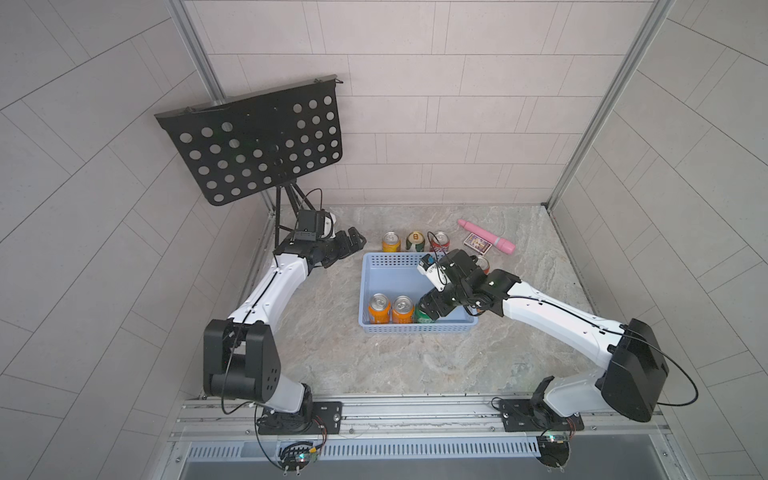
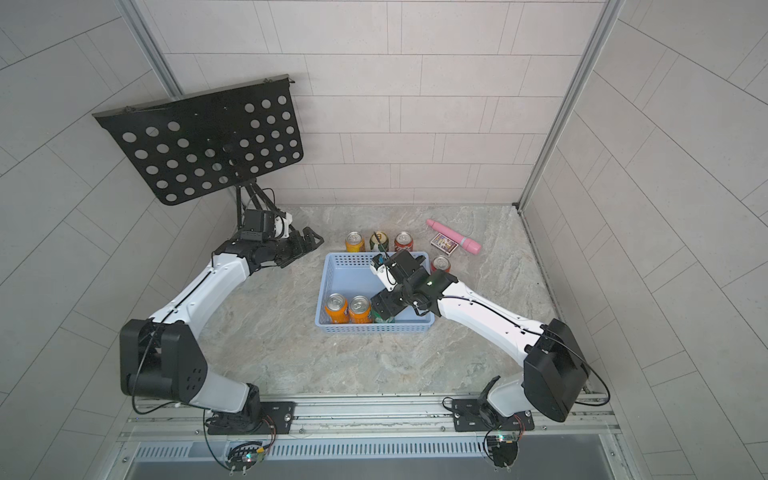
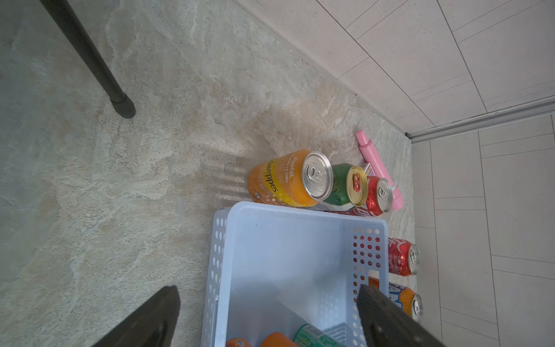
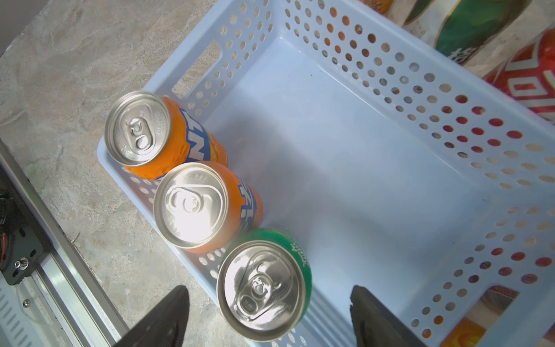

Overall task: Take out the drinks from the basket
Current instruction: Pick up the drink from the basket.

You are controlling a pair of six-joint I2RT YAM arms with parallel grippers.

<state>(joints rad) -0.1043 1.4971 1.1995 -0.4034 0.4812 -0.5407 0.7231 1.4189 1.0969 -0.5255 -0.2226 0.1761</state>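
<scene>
Green can (image 4: 261, 285): upright at front edge of basket (image 4: 360, 135), beside orange can (image 4: 192, 207). Right fingers (image 4: 168, 318) open astride it, gripping nothing; left fingers (image 3: 150, 318) open, empty. Risk: a closing finger may catch the wall, dragging basket.

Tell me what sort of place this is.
Probably a robot test cell rather than a home: a left arm and right arm bolted to an aluminium rail, plain panel walls held by a metal frame post, and a stone-look tabletop staged with a basket and soda cans.
</scene>
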